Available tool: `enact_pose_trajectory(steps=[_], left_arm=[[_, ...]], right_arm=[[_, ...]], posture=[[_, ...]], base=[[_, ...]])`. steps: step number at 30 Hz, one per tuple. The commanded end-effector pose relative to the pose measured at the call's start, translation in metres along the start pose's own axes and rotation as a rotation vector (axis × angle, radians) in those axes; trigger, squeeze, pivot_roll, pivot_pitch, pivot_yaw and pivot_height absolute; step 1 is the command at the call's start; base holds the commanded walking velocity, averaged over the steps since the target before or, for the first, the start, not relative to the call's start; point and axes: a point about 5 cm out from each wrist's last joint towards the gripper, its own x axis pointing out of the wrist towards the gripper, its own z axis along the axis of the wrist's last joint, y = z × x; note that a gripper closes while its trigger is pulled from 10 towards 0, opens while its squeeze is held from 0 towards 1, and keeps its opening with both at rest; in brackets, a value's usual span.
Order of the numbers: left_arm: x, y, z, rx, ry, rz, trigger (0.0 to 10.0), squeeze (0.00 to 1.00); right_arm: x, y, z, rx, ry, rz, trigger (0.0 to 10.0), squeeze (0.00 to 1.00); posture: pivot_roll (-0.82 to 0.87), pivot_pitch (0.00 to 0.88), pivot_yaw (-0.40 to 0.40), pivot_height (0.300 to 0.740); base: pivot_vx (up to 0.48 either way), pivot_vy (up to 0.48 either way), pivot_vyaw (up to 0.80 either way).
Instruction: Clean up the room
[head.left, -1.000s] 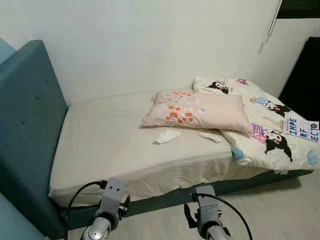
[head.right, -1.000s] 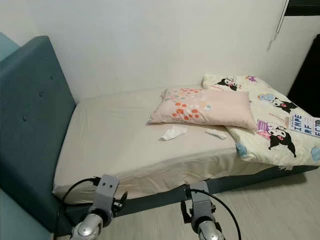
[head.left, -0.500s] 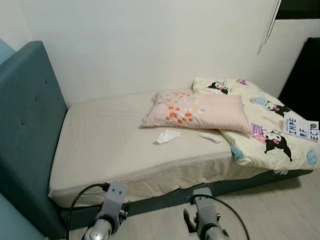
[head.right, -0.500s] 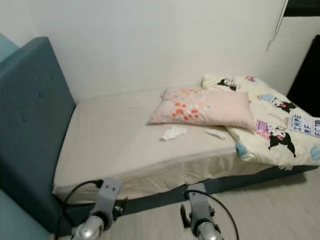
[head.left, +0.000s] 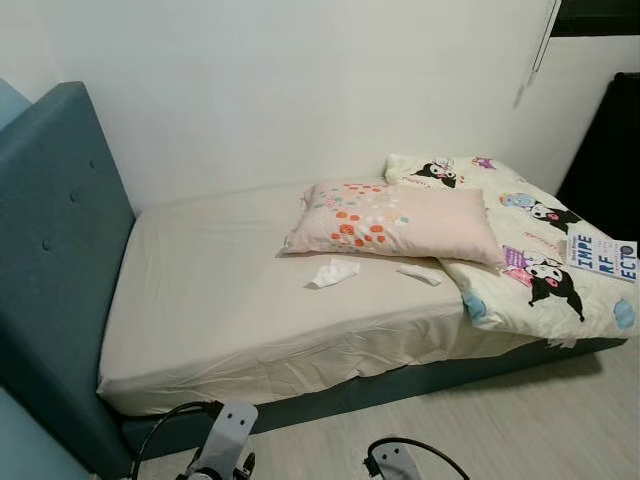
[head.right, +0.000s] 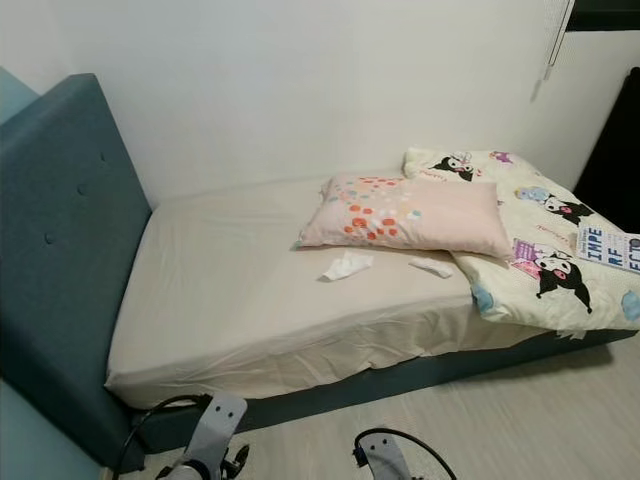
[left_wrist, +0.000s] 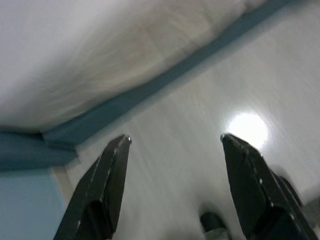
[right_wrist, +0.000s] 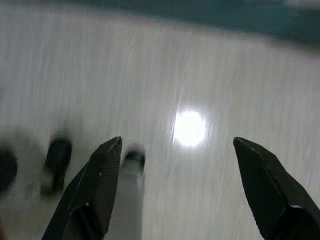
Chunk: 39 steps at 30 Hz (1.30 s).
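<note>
Dropping lower than before: left claw, right claw, both spread open above floor.

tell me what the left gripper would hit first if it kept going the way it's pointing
Probably the pale floor: the open left gripper aims down at it, beside the bed's teal base. Motion blur leaves depth unclear.

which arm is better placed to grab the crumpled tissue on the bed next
Neither by much, but probably the left. The tissue lies on the sheet just in front of the pillow, nearer the left gripper than the right gripper. Both hang low over the floor with jaws open.
</note>
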Motion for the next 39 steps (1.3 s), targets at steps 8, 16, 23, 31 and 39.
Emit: enact_pose_trajectory(steps=[8, 16, 23, 31, 39], left_arm=[[0.002, 0.025, 0.080, -0.110, -0.423, 0.080, 10.0, 0.00], [0.016, 0.012, 0.064, -0.030, -0.255, 0.011, 10.0, 0.00], [0.003, -0.003, 0.026, -0.022, -0.116, -0.030, 10.0, 0.00], [0.004, 0.001, 0.025, -0.009, -0.102, -0.006, 10.0, 0.00], [0.002, 0.001, 0.027, -0.021, -0.119, -0.014, 10.0, 0.00]], right_arm=[[-0.014, -0.024, 0.089, 0.144, -0.562, -0.052, 10.0, 0.00], [-0.001, -0.017, 0.068, 0.075, -0.367, -0.048, 10.0, 0.00], [-0.004, -0.014, 0.042, 0.130, -0.290, -0.065, 10.0, 0.00], [-0.001, -0.009, 0.031, 0.074, -0.208, -0.044, 10.0, 0.00], [0.000, -0.010, 0.036, 0.077, -0.223, -0.046, 10.0, 0.00]], posture=[[-0.03, 0.029, -0.010, 0.740], [-0.02, 0.022, -0.007, 0.740], [-0.03, 0.026, 0.001, 0.740], [-0.03, 0.027, -0.009, 0.740], [-0.03, 0.028, -0.007, 0.740]], base=[[0.000, 0.000, 0.00], [0.000, 0.000, 0.00], [0.000, 0.000, 0.00], [0.000, 0.000, 0.00], [0.000, 0.000, 0.00]])
